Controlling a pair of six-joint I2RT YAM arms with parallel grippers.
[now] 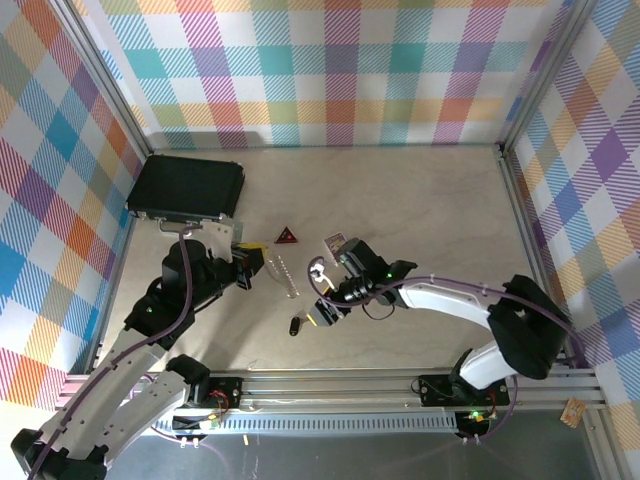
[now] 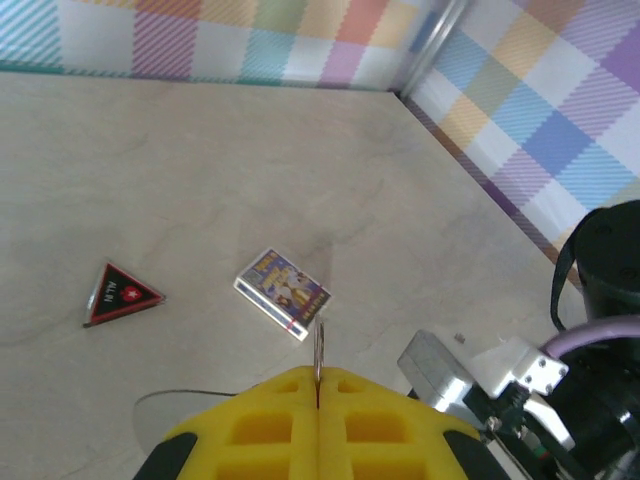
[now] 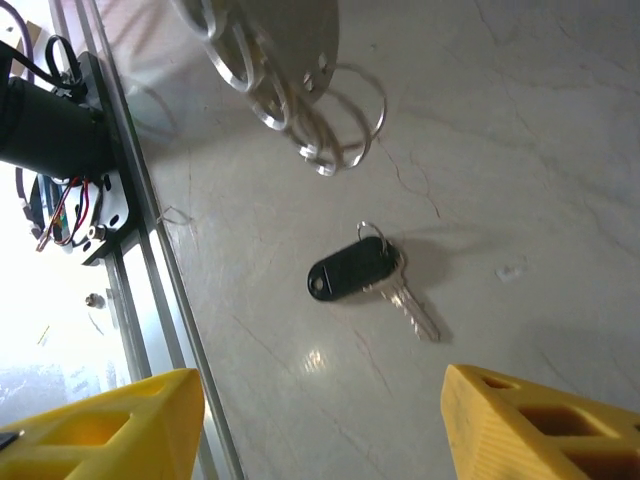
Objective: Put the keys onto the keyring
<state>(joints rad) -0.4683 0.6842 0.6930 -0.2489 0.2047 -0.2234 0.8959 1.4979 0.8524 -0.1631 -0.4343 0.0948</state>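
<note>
Left gripper [image 2: 318,388]: yellow pads pressed together, pinching a thin upright wire of the keyring [image 2: 318,345].
Right gripper [image 3: 320,385]: jaws spread wide, holding nothing; it hangs over the key [image 3: 362,272].
Keyring: in the top view a silvery loop [image 1: 283,273] just right of the left gripper [image 1: 258,262]; its cluster of small overlapping rings [image 3: 320,130] shows at the top of the right wrist view.
Key: lies flat on the table [image 1: 420,200], black head toward the near rail, blade pointing away. It is apart from the keyring, near the table's front edge [image 1: 295,325] and just left of the right gripper [image 1: 321,293].
Card [image 2: 283,290]: flat on the table, beyond the left pads.
Triangle [image 2: 120,295]: red and black, left of the card and apart from it.
Case [image 1: 187,188]: black, at the far left corner.
</note>
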